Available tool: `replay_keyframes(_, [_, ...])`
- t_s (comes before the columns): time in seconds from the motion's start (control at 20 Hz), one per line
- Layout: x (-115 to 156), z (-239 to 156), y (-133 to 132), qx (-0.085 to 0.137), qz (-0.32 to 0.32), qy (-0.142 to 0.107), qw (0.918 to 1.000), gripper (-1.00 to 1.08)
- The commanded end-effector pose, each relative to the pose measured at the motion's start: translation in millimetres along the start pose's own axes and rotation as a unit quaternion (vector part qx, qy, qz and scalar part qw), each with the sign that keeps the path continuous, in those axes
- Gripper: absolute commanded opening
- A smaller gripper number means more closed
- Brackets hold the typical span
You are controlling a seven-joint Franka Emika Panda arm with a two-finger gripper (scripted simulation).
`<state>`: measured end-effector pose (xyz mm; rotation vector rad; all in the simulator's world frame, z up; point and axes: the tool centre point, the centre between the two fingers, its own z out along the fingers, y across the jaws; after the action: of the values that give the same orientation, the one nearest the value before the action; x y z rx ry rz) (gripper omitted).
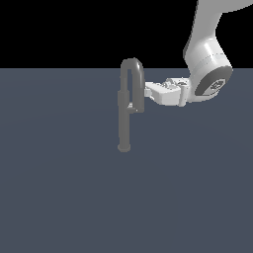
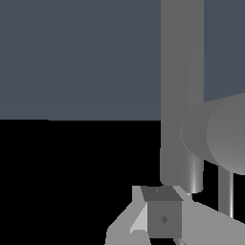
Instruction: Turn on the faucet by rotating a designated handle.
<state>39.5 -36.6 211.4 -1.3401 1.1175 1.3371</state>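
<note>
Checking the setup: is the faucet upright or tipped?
Upright: the faucet stands straight on its round foot, gooseneck on top.

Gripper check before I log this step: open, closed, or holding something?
Gripper: beside the faucet; whether its jaws are open or closed cannot be told.

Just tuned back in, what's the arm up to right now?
The Panda arm has reached in sideways from the exterior view's right, bringing its pincer up against the faucet, level with the gooseneck's down-turned end. The handle, a pale stub on the column's thicker middle, sits just below the fingertips. Whether the pincer is touching or gripping anything cannot be told from either view. The faucet stands upright on the grey floor.
</note>
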Motion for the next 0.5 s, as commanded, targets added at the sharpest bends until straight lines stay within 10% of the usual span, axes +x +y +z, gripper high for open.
replay_keyframes(0.0, [-3.1,-0.2,4.7,0.000,0.000,0.000,1.0000,-1.00])
replay_keyframes(0.45, [-10.9,-0.3,20.1,0.000,-0.001,0.000,1.0000,-1.00])
